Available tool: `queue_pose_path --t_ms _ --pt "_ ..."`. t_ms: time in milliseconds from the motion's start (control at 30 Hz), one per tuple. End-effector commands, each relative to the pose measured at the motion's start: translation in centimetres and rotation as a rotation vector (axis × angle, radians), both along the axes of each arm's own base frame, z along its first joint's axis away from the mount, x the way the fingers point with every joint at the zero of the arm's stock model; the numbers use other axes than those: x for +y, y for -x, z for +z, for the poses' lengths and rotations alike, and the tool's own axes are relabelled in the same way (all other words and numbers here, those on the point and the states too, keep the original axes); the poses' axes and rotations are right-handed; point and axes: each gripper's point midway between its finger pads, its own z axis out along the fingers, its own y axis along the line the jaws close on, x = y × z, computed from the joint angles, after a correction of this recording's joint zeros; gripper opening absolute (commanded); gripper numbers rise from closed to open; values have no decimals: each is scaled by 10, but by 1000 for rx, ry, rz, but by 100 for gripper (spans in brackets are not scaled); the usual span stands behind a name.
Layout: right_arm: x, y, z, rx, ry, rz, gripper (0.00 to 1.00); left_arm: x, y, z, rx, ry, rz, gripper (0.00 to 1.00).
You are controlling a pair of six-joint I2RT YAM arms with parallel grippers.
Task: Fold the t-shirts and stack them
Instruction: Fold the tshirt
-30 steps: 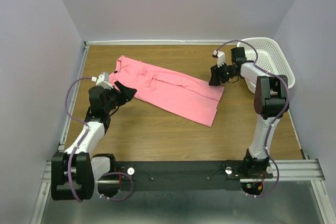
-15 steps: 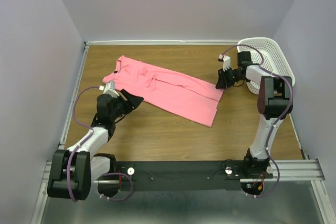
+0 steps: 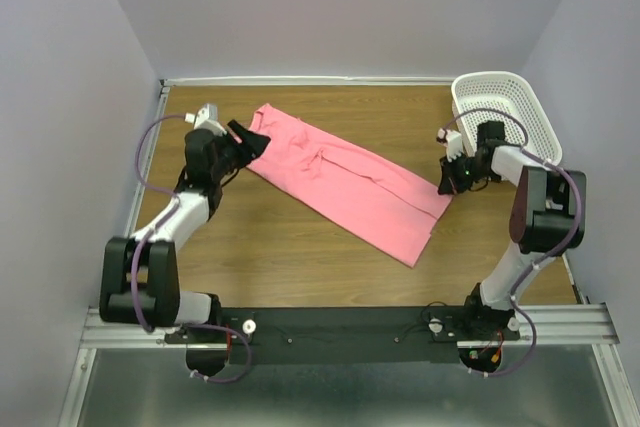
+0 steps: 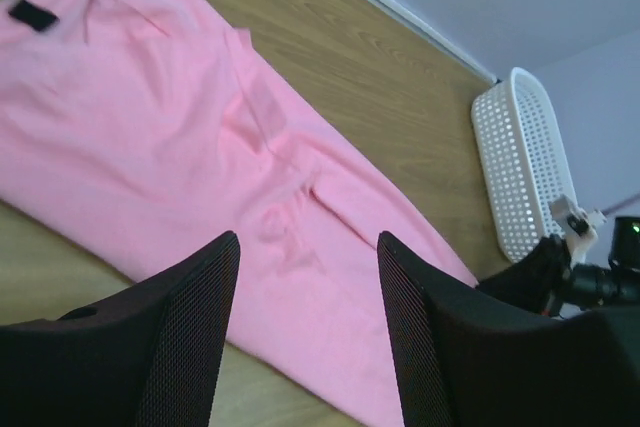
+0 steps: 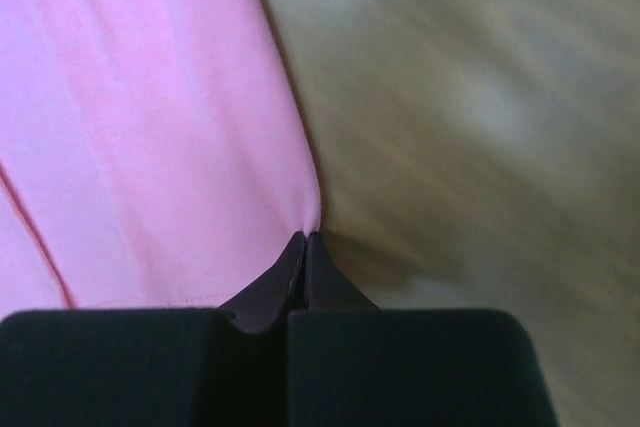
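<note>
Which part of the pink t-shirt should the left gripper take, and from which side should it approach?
Probably the collar-end corner, coming down from the left. The t-shirt lies flat as a long strip; the right gripper pinches a corner at the other end, and the open left gripper hovers at the collar end.

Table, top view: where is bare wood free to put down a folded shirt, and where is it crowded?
Widest bare wood: between the t-shirt and the near black rail. A smaller patch lies between the t-shirt, the back wall and the basket. Crowded: the right side, where the right gripper pinches the t-shirt near the basket.
</note>
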Motion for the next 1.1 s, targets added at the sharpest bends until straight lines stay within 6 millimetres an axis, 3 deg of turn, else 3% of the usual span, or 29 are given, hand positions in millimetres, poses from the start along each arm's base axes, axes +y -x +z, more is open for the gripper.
queue_pose_path --t_ms 0,33,67,100,133,167,200,233,333,367,400,433,467,500,533,567,600,633,667,700,733,767,800,833,867,900,933,1000,1067 --pt "-33 52 -11 71 163 19 2 9 -67 -10 43 -123 17 64" --pt "-37 57 -10 65 181 26 15 6 -80 -15 61 -133 -3 63" --pt "-41 57 2 26 190 14 26 -1 -103 6 37 -142 -42 60" --pt "-43 61 4 19 189 12 35 -5 -118 -31 123 -145 -66 59" --pt "-45 60 10 -3 190 3 48 -9 -129 -36 137 -143 -86 58" --pt "-45 58 22 -42 190 -3 52 -13 -145 -24 124 -135 -105 54" --pt "-40 52 33 -81 165 2 54 -14 -152 -47 175 -128 -106 53" --pt "-36 48 41 -107 142 5 56 -16 -159 -44 166 -123 -107 52" --pt "-13 34 66 -168 12 43 60 -9 -161 -34 128 -151 -72 52" --pt "-3 21 78 -196 -14 75 60 -4 -156 -33 118 -172 -60 53" --pt "12 17 74 -169 -74 113 60 2 -153 0 41 -195 -28 53" --pt "30 11 75 -152 -108 149 60 7 -142 2 20 -242 -22 55" --pt "42 -6 74 -142 -135 169 60 17 -133 49 -90 -266 29 59" --pt "54 -18 92 -187 -151 193 60 22 -123 64 -132 -285 51 63" --pt "76 -38 90 -155 -208 208 60 32 -107 62 -154 -332 84 71" --pt "95 -50 95 -154 -237 234 60 35 -93 73 -191 -347 96 76" --pt "109 -60 91 -129 -268 240 61 40 -67 116 -299 -354 125 81" --pt "125 -71 94 -94 -316 220 62 43 -52 122 -327 -363 134 87" --pt "149 -80 70 -28 -338 237 64 46 -34 104 -314 -380 128 95" --pt "166 -105 89 -87 -350 250 65 47 -8 131 -406 -397 123 98" --pt "191 -118 60 4 -347 177 66 46 6 116 -382 -406 100 98" --pt "207 -148 81 -61 -349 148 67 46 26 135 -437 -406 96 98" --pt "222 -160 81 -57 -349 118 67 45 35 137 -443 -412 84 98" --pt "245 -160 75 -12 -371 94 68 44 45 139 -443 -420 71 98" --pt "257 -164 53 29 -381 83 69 46 53 129 -393 -434 63 98" --pt "269 -170 54 33 -400 58 69 48 69 142 -437 -445 71 98" --pt "281 -187 69 -20 -418 20 70 50 77 141 -448 -472 71 98" --pt "299 -197 59 -27 -424 -46 71 53 98 141 -474 -494 78 98" --pt "310 -202 54 -26 -443 -106 82 53 109 143 -493 -498 79 98"
